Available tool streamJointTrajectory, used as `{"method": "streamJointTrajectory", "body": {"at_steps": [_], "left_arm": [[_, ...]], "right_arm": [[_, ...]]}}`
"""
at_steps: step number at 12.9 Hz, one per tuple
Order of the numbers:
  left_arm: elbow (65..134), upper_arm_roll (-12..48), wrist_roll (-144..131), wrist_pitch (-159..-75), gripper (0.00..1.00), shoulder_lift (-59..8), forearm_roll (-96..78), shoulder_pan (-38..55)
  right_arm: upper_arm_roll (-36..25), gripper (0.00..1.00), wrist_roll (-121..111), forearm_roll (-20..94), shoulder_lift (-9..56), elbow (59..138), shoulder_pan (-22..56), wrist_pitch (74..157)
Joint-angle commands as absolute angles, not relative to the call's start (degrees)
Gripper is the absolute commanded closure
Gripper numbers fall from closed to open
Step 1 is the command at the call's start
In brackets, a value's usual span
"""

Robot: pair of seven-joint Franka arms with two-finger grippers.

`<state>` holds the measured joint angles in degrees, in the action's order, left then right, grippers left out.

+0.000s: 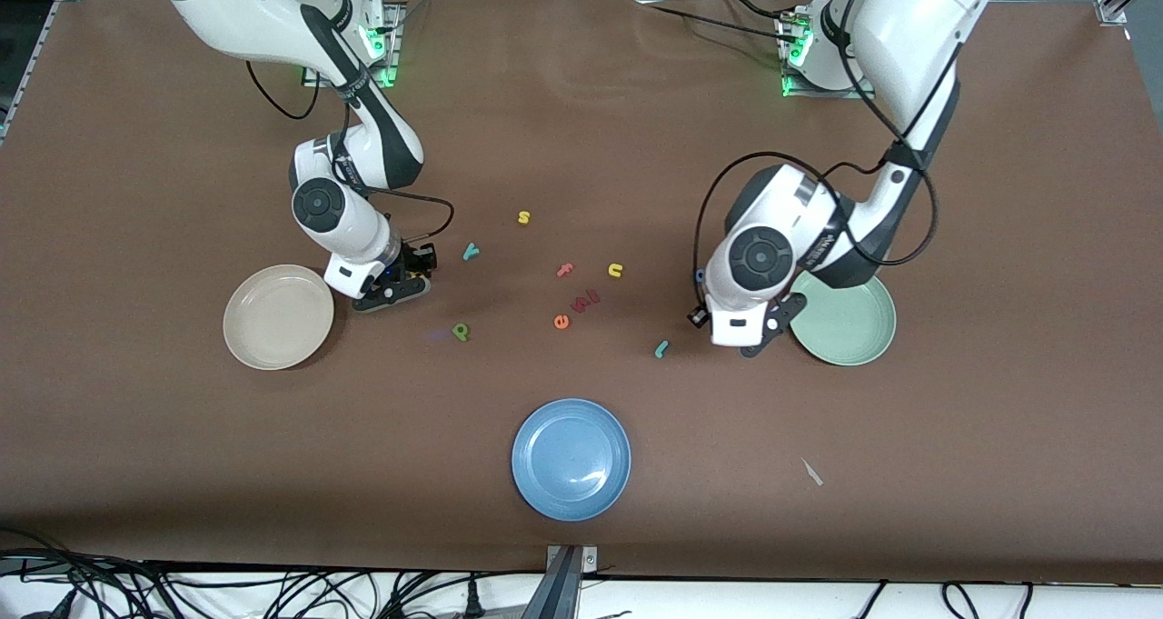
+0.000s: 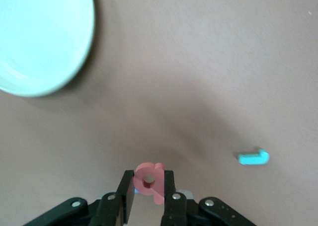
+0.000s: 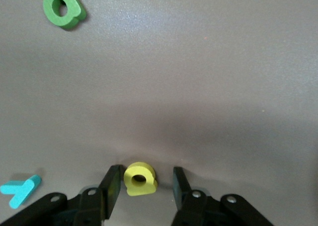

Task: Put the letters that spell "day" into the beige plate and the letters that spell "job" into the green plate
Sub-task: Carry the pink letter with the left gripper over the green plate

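In the left wrist view my left gripper [image 2: 149, 179] is shut on the pink-red "b" [image 2: 148, 180], over the table beside the green plate [image 2: 39, 37]. The front view shows that gripper [image 1: 760, 339] at the green plate's [image 1: 845, 321] rim. The teal "j" [image 1: 661, 349] lies close by, and a bit of the blue "o" [image 1: 700, 275] peeks out by the left arm. My right gripper [image 3: 144, 175] is open, its jaws straddling the yellow round letter [image 3: 140, 179] on the table beside the beige plate [image 1: 277, 316]. The teal "y" [image 3: 20, 190] and the green letter [image 3: 62, 7] lie near it.
Mid-table lie a yellow "s" [image 1: 523, 217], a pink "f" [image 1: 565, 270], a yellow "u" [image 1: 615, 271], an orange "e" [image 1: 561, 321] and another pink piece [image 1: 589, 299]. A blue plate [image 1: 571, 458] sits nearer the front camera.
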<state>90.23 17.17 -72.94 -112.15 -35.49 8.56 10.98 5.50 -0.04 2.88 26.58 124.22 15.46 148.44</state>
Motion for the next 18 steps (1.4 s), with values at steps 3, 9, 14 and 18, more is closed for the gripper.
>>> {"method": "streamJointTrajectory", "body": {"at_steps": [3,9,14,18], "left_arm": [[92.4,17.7,-61.6,-108.2,0.98,-31.9,10.1,5.6],[97.4,17.7,-46.9,-108.4,0.97,-29.4,10.1,-1.8],[110.1,17.8,-32.9,-119.9,0.97,-25.1,10.1,-9.3],[115.4,17.7,-31.6,-128.0,0.96,-25.9,10.2,-10.1]], "right_arm": [[5.7,0.58,-0.3,2.3,26.6,125.3,15.6,149.4],[5.7,0.73,0.5,2.4,26.7,125.3,16.6,149.7],[5.5,0.85,-0.1,2.4,26.1,124.6,16.5,149.0],[-0.5,0.9,-6.7,2.4,24.3,115.2,16.4,132.5]]}}
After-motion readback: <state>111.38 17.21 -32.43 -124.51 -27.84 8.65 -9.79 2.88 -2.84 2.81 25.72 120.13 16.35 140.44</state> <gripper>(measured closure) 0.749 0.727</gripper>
